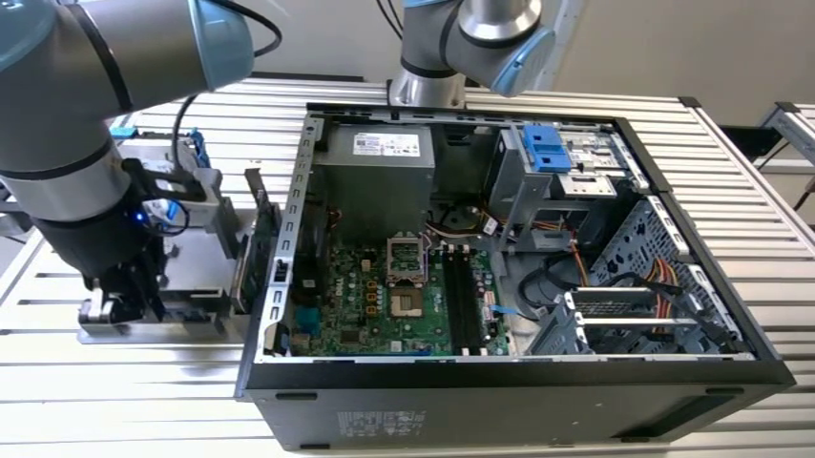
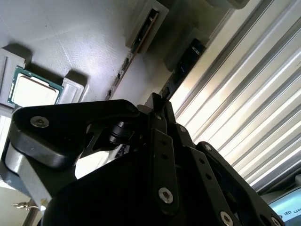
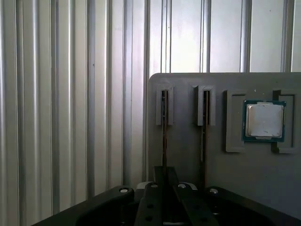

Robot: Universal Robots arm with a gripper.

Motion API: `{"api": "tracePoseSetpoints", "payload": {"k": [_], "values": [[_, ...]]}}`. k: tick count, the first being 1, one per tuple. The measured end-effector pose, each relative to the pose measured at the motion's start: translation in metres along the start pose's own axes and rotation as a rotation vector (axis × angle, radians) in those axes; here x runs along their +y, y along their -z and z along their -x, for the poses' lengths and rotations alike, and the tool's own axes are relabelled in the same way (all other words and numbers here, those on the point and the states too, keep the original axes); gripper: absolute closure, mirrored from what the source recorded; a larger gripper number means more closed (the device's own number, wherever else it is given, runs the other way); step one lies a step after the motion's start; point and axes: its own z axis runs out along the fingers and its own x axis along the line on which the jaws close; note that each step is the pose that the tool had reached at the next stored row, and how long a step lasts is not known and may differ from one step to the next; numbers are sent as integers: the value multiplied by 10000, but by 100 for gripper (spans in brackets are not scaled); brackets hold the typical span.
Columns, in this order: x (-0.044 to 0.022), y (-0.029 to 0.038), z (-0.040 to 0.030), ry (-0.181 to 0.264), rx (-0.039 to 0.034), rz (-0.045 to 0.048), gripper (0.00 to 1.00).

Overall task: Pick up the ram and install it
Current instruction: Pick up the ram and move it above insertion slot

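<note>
Risk, we reckon, sits not w/ the ridged metal counter [image 1: 764, 191] or open black computer case [image 1: 510, 420] but on the grey slotted holder plate [image 3: 188, 160]. The ram [image 3: 164, 120], a thin dark circuit-board stick, stands edge-on near a twin stick [image 3: 203, 120], w/ a square silver processor chip [image 3: 264, 120] beyond. An off-centre grip could tilt it or clip the twin. Black claw [image 3: 164, 174] lines up w/ the ram; it's clenched, but we can't tell if it's touching.

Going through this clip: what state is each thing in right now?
ram: standing on edge in a slot of the grey holder, not picked up.
second stick: standing on edge in the neighbouring slot.
processor: lying flat in its holder recess.
computer case: on its side, panel off, open.
memory slots: empty.
gripper: over the holder, in line with the ram.
</note>
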Motion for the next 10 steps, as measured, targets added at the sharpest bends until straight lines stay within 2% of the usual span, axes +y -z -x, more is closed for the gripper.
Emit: {"api": "tracePoseSetpoints", "payload": {"k": [10], "values": [[1, 56, -4, 0, -1, 0, 100]]}}
